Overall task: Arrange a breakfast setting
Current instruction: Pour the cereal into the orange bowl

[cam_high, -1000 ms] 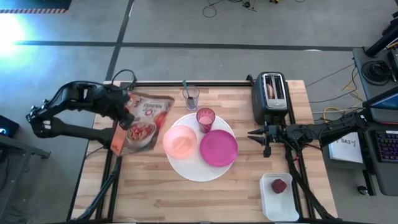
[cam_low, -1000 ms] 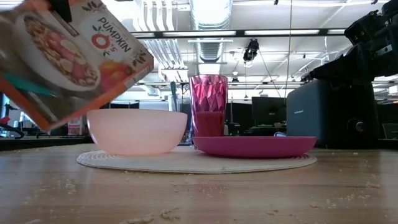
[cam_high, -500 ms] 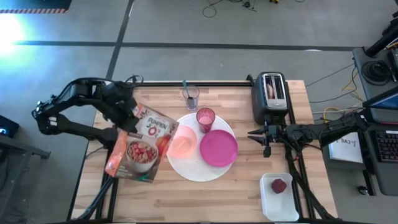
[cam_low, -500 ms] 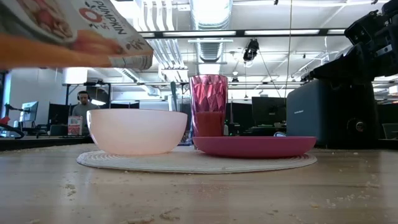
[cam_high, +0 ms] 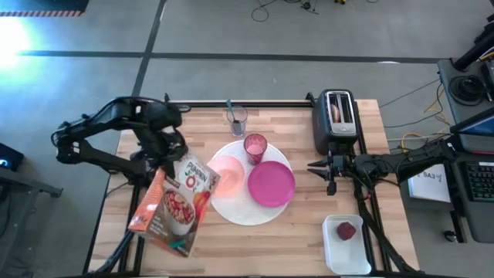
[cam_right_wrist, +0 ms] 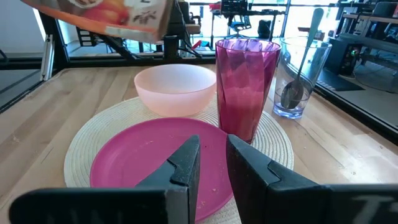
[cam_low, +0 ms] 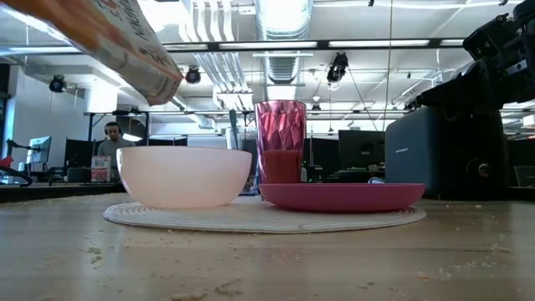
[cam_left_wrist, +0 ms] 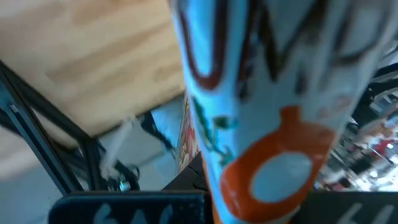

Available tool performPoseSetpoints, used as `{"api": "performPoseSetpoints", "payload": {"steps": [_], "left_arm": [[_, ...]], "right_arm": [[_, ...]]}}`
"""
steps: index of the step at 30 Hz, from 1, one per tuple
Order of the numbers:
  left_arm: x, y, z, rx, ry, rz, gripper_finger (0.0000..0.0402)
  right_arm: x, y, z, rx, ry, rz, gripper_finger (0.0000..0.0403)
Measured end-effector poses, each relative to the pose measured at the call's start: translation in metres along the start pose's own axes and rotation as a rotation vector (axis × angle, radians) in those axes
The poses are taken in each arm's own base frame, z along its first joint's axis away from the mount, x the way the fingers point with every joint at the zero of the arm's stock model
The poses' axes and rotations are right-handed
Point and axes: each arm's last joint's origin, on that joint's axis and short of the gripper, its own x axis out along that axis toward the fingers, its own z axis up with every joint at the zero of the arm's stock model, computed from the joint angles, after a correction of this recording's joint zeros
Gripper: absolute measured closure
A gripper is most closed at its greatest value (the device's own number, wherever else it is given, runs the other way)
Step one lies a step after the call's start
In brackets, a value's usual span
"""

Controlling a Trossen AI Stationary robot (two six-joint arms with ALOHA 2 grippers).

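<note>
Peach cereal bowl (cam_high: 225,175) beneath left tool's (cam_high: 171,151) tilted bag (cam_high: 174,205)

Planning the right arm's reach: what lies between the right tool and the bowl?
In the high view the plate lies between the right tool and the bowl; the right wrist view shows the cup just beside that line.

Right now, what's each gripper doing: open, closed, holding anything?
Left gripper: shut on the cereal bag, lifted and tilted beside the peach bowl.
Right gripper: jaws slightly apart, holding nothing, near the magenta plate.
</note>
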Motion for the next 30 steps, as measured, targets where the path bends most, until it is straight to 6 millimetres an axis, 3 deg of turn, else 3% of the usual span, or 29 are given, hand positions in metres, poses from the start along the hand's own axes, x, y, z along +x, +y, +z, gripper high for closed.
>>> {"api": "performPoseSetpoints", "payload": {"steps": [11,30], "left_arm": [[0.015,-0.017,0.029,-0.173,0.108,0.018,0.0401],[0.006,-0.020,0.087,-0.353,0.235,-0.130,0.0402]], "right_arm": [[0.000,0.000,0.000,0.000,0.000,0.000,0.0335],[0.000,0.000,0.000,0.000,0.000,0.000,0.0335]]}}
